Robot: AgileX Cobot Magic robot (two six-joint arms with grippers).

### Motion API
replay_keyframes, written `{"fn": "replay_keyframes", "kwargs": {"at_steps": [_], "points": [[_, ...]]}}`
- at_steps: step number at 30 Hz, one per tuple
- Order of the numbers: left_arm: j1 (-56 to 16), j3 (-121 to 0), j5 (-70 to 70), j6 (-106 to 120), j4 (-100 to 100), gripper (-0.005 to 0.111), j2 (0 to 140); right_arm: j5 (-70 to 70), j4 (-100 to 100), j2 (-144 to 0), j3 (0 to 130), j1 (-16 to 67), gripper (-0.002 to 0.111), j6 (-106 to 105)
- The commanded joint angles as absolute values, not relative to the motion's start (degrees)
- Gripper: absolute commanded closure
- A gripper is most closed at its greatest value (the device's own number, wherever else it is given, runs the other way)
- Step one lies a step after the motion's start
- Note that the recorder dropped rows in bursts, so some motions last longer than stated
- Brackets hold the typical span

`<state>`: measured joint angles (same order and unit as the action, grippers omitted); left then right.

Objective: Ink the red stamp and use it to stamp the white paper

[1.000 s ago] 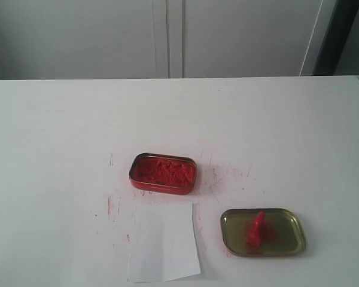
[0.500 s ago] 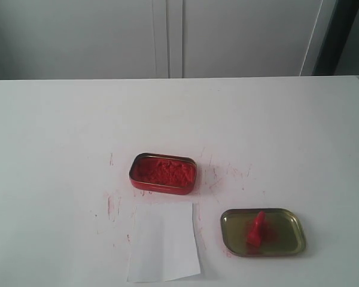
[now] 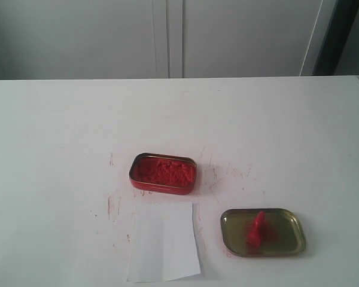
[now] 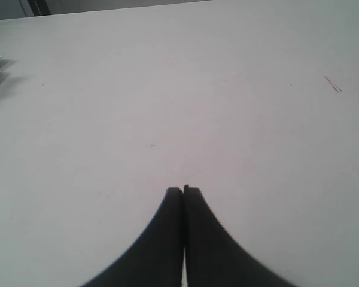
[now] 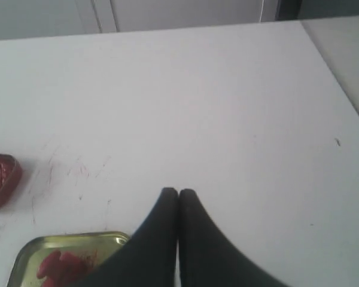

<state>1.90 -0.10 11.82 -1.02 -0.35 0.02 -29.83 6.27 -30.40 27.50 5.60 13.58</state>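
Red plastic, the small stamp (image 3: 256, 228) rests inside the shallow gold-olive tin lid (image 3: 293, 239), on a red smudge, at the right of the exterior view; nothing grips it. Left of the lid, apart from it, the white paper (image 3: 163, 242) lies flat on the desk (image 3: 60, 137). Just beyond the paper sits the open red tin of crumbly ink (image 3: 163, 173), with faint red scratches around it. The jaws of the right gripper (image 5: 178, 191) are pressed together and empty, hovering high above the desk. Those of the left gripper (image 4: 183, 190) are likewise pressed together, over bare desk.
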Motion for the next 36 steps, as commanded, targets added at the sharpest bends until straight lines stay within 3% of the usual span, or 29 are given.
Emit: {"fn": "replay_keyframes", "kwargs": {"at_steps": [1,18,36], "points": [[1.54,0.0,11.6,-1.25,-0.33,0.107,0.0,-33.22,5.53,-35.47,30.19,5.1,0.108,14.4],[1.54,0.0,11.6,-1.25,-0.33,0.107,0.0,-35.38,-6.74,-64.68,38.59,5.24,0.108,14.12],[1.54,0.0,11.6,-1.25,-0.33,0.107,0.0,-38.11,-4.01,-80.33,46.61,24.84,0.108,34.67]]}}
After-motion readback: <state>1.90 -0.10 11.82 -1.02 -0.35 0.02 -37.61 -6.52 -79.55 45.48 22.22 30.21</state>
